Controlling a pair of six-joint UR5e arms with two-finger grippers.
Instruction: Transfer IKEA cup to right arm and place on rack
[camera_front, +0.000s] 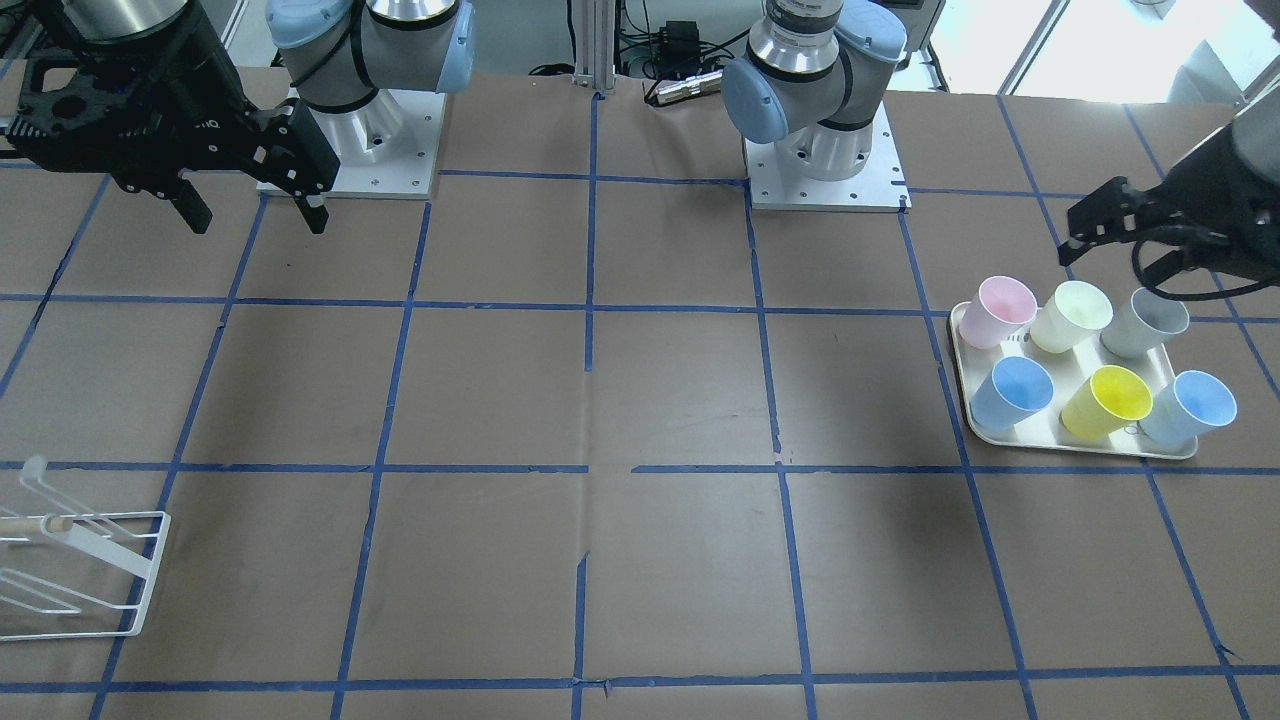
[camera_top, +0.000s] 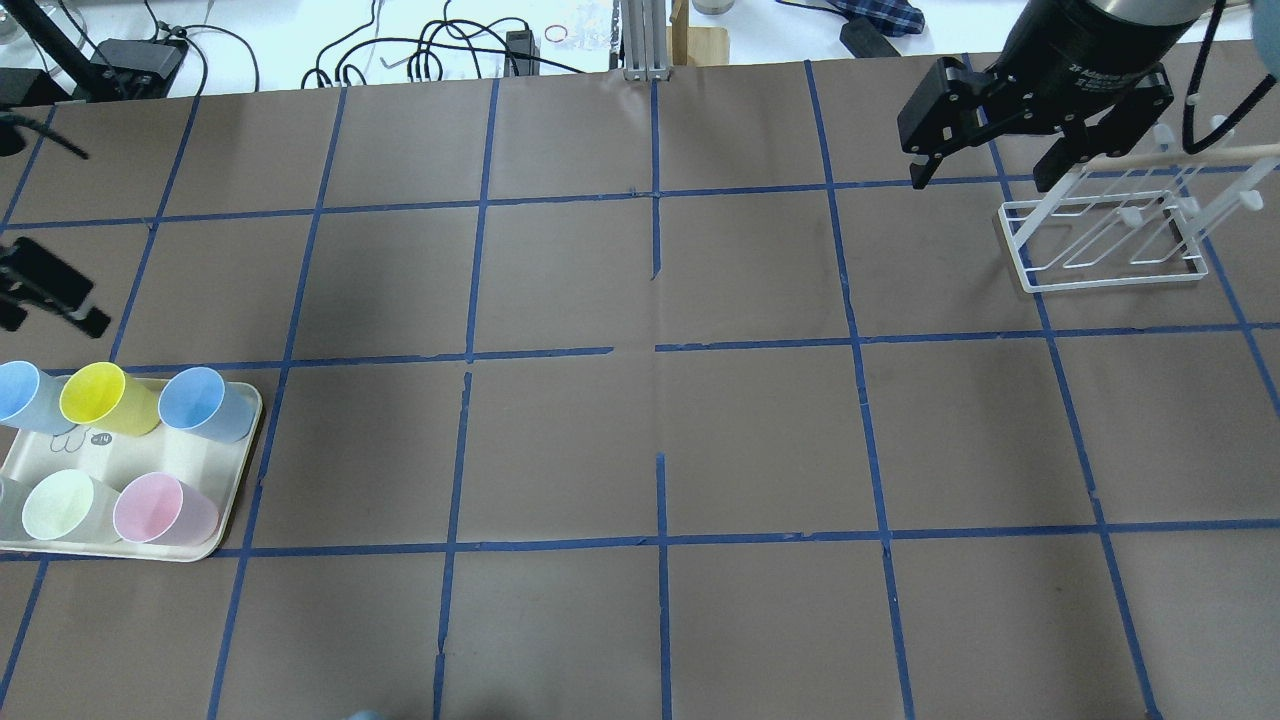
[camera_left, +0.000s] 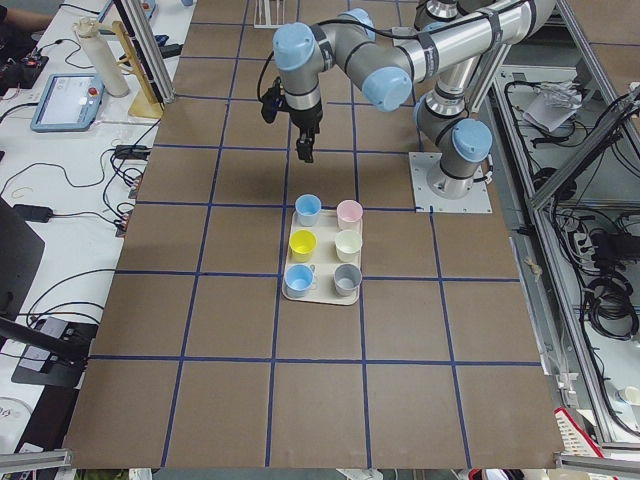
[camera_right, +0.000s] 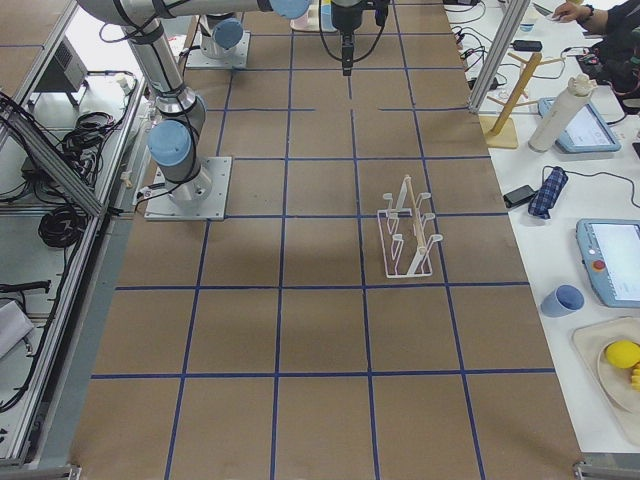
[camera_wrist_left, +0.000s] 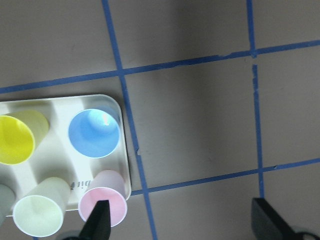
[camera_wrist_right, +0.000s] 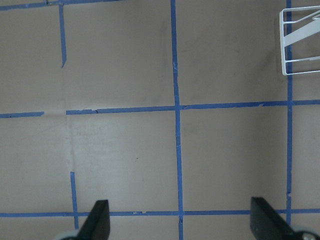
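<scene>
While untouched by either tool: IKEA cup (camera_front: 1145, 322), upright on cream tray (camera_front: 1050, 440), in its robot-side corner, just beside cream-yellow cup (camera_front: 1070, 315). Raised high near cream tray, clear of every cup: left gripper (camera_front: 1110, 255), fingers spread wide, nothing between. Well apart from cream tray, toward table's other end: right gripper (camera_front: 258, 222), fingers likewise spread, unloaded; rack (camera_front: 90, 575), standing on the tabletop.

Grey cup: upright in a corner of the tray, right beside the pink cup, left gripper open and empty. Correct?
Wrong neighbour. The grey cup stands upright in a corner of the tray, but beside the cream-yellow cup; the pink cup is at that row's far end, as the front-facing view shows. The left gripper is open and empty.
</scene>
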